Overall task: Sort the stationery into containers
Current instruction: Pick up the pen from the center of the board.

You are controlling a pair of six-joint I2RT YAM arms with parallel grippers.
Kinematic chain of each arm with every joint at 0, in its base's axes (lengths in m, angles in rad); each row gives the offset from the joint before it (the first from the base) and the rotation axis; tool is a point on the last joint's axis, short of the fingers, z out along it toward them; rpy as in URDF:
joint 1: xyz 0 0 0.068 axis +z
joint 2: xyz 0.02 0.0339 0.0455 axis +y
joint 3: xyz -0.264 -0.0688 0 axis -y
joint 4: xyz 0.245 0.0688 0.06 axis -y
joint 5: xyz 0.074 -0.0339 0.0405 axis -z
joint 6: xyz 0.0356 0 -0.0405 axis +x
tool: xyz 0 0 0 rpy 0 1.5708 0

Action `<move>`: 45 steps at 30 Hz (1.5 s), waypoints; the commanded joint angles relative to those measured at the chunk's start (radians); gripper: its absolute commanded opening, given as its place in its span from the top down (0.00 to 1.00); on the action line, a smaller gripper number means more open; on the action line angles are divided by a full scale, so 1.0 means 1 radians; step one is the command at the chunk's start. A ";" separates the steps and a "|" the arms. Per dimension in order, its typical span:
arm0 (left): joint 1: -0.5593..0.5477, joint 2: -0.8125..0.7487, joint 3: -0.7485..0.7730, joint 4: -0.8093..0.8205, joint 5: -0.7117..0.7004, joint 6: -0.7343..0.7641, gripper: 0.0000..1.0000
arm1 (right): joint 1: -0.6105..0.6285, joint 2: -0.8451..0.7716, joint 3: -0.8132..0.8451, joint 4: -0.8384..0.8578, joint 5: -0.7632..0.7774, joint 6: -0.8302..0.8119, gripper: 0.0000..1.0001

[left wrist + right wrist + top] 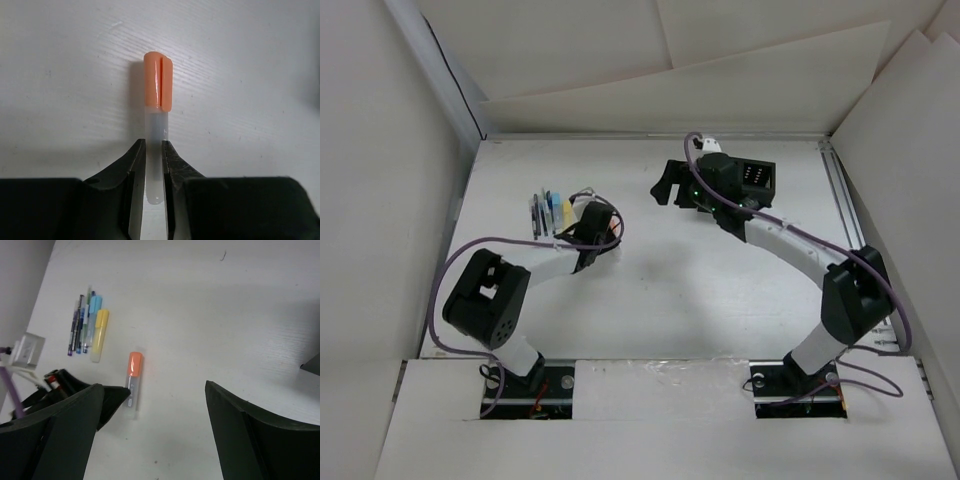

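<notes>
The orange-capped marker (158,85) lies flat on the white table (650,290), and my left gripper (154,145) is clenched on its pale translucent barrel, one black finger (136,162) pressed against each side while the cap pokes out past the tips. I can't tell from the wrist view whether the marker is lifted (from my right wrist camera it looks to be resting on the surface). Just beyond it, towards the left wall, I see the other stationery in a tidy row: a yellow highlighter (100,335) nearest, a light blue one (95,304) next to it, then several thin dark and blue pens (77,332) side by side. Well apart, at the far right of the table, the black organizer box (757,177) sits partly behind my right arm. The right gripper (155,387) hangs over the table with its jaws spread wide, holding nothing.
</notes>
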 commanded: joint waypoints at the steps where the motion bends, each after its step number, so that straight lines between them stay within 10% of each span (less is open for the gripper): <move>1: 0.006 -0.100 -0.107 0.182 0.085 0.071 1.00 | 0.007 0.056 0.050 0.005 -0.020 0.009 0.12; 35: 0.006 -0.158 -0.287 0.399 0.278 0.082 1.00 | 0.116 0.491 0.232 0.007 -0.209 0.137 0.15; 45: 0.006 -0.177 -0.296 0.408 0.288 0.082 1.00 | 0.116 0.482 0.185 0.088 -0.301 0.187 0.38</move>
